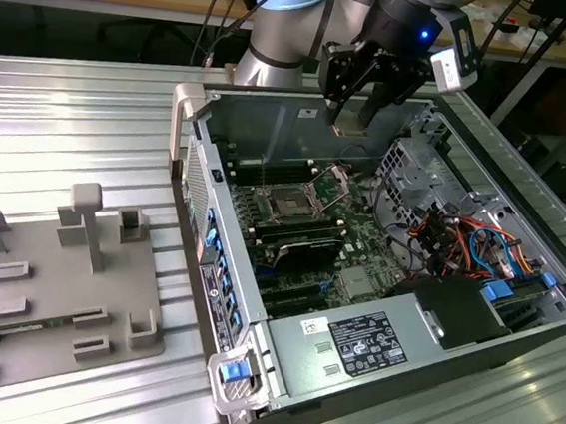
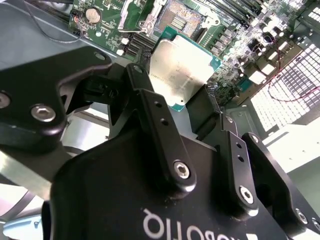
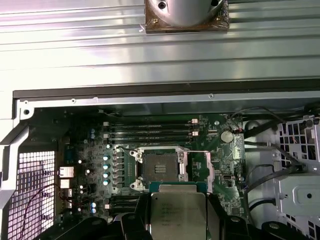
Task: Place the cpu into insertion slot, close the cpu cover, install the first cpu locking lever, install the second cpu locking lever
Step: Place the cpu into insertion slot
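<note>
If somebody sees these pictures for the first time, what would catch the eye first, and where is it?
The gripper hangs over the open computer case, shut on the cpu, whose silvery top shows in both wrist views. Below it, on the green motherboard, the insertion slot lies bare, with the cpu cover raised beside it. On the exterior view's left, a grey fixture plate lies on the ribbed table.

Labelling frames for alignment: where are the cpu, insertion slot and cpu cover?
cpu (image 2: 182, 67), second wrist view, middle of metal top.
insertion slot (image 3: 159, 167), first wrist view, centre of dark socket.
cpu cover (image 3: 210, 169), first wrist view, outer frame rail.
</note>
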Robot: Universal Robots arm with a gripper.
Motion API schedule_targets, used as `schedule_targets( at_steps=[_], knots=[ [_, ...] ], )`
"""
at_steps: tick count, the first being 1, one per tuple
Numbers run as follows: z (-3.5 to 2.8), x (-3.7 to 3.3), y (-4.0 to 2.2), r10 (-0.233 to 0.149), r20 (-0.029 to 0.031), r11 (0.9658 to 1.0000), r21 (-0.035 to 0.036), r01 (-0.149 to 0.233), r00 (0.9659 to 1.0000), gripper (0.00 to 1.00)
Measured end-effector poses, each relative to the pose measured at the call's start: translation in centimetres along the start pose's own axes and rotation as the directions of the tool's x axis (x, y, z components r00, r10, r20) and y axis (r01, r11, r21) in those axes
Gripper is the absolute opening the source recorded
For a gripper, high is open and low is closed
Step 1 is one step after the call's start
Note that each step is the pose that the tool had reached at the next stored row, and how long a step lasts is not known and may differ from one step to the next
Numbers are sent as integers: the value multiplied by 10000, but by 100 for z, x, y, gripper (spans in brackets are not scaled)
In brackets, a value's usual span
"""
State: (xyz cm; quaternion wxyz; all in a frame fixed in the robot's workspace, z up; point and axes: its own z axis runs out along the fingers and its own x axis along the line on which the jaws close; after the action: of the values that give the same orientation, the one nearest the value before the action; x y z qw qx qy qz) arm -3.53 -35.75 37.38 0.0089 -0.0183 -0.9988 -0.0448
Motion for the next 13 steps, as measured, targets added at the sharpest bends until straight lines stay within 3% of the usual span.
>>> schedule_targets(
  at_steps=[5, 9, 10, 13],
  knots=[
    [9, 5, 1, 373, 33, 9993, -7, -373, 9993, 55],
    [22, 18, 0, 822, 73, 9966, -20, -822, 9966, 55],
    [27, 27, -1, 944, 84, 9955, -23, -944, 9955, 55],
    [46, 32, -2, 1591, 140, 9873, -43, -1590, 9872, 55]
  ],
)
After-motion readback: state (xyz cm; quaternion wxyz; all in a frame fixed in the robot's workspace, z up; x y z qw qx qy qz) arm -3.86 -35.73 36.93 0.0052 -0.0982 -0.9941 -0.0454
